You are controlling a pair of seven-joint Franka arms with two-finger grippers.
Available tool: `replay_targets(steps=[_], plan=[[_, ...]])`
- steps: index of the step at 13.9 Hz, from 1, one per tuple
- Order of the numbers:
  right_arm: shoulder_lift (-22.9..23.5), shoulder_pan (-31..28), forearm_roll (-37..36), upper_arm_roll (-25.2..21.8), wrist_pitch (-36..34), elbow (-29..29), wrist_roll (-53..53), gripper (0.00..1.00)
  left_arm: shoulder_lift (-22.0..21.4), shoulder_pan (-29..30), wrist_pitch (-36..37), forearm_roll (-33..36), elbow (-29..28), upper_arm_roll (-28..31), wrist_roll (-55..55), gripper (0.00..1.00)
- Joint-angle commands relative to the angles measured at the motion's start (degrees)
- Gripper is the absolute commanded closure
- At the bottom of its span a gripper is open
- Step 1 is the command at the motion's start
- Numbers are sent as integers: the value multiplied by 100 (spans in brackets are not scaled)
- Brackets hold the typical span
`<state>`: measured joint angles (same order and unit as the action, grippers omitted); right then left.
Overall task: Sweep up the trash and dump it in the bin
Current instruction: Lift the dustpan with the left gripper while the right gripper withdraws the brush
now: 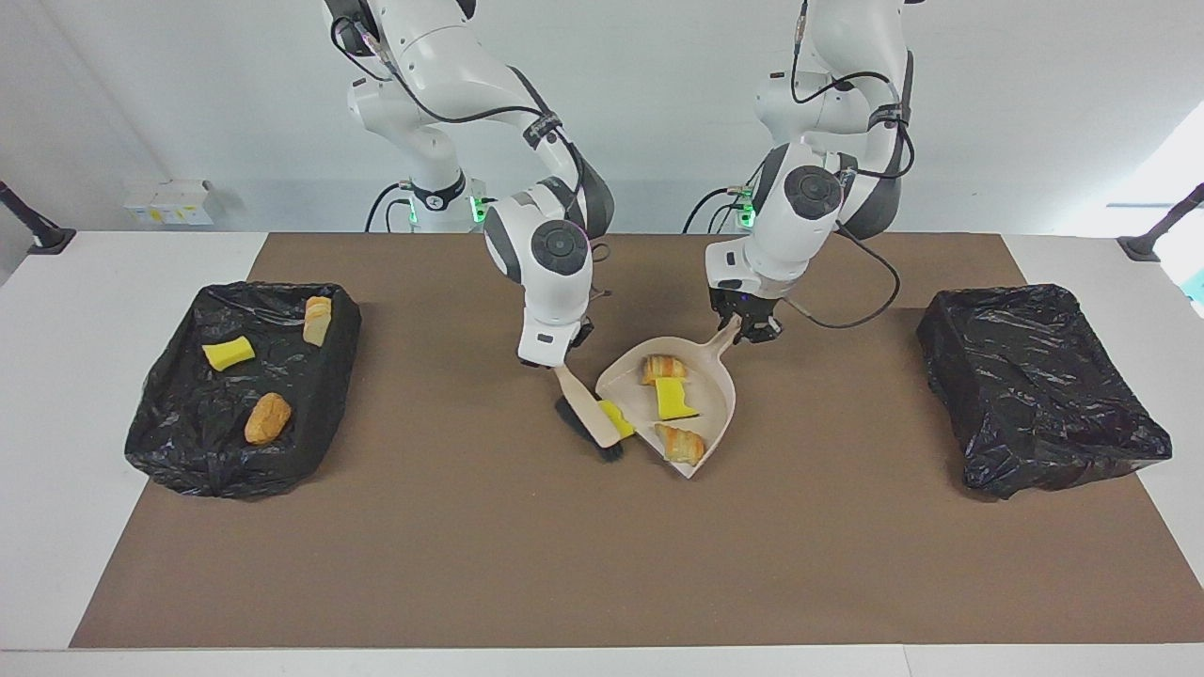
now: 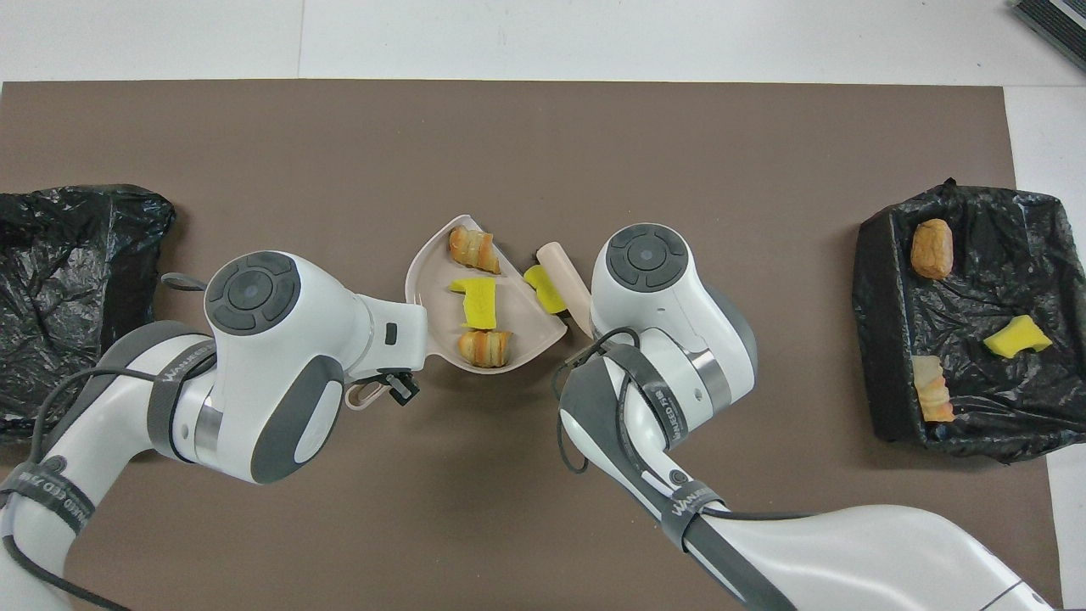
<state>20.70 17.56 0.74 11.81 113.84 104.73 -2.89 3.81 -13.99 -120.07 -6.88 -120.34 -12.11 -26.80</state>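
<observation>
Yellow chunk (image 1: 616, 418) sits at the dustpan (image 1: 717, 400) lip: right hand (image 1: 562, 362), clamped on the brush (image 1: 591, 420), should push flat inward while left hand (image 1: 750, 331), gripping the dustpan's handle, pins it down.

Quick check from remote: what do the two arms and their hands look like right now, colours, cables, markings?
Both arms are glossy white with dark grey joint caps and bands. Black cables loop along them, and green lights glow near the wrists. Grey lettering runs along the forearm bands. The left hand and the right hand are small and black.
</observation>
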Motion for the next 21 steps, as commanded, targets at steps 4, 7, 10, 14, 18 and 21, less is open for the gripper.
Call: replay_targets(steps=[4,7,10,14,18,21], plan=[[-259,-112,1479,357,-274,109,-792,100,-47,-16,-34,-85,-69,25,384,100],[-610,-104,2166,366,-616,118,-644,100,-38,-16,-60,-94,-51,25,456,100],[-839,-209,2150,348,-977,118,-607,100,-3,11,-147,-269,19,42,842,100],[-1103,-403,2062,304,-1504,126,-581,100,103,142,-200,-402,160,42,1133,100],[-1436,-517,2053,296,-2014,161,-92,100,120,195,-350,-542,160,42,1177,100],[-1665,-298,1966,339,-2208,249,1610,100,191,274,-561,-665,177,42,1273,100]])
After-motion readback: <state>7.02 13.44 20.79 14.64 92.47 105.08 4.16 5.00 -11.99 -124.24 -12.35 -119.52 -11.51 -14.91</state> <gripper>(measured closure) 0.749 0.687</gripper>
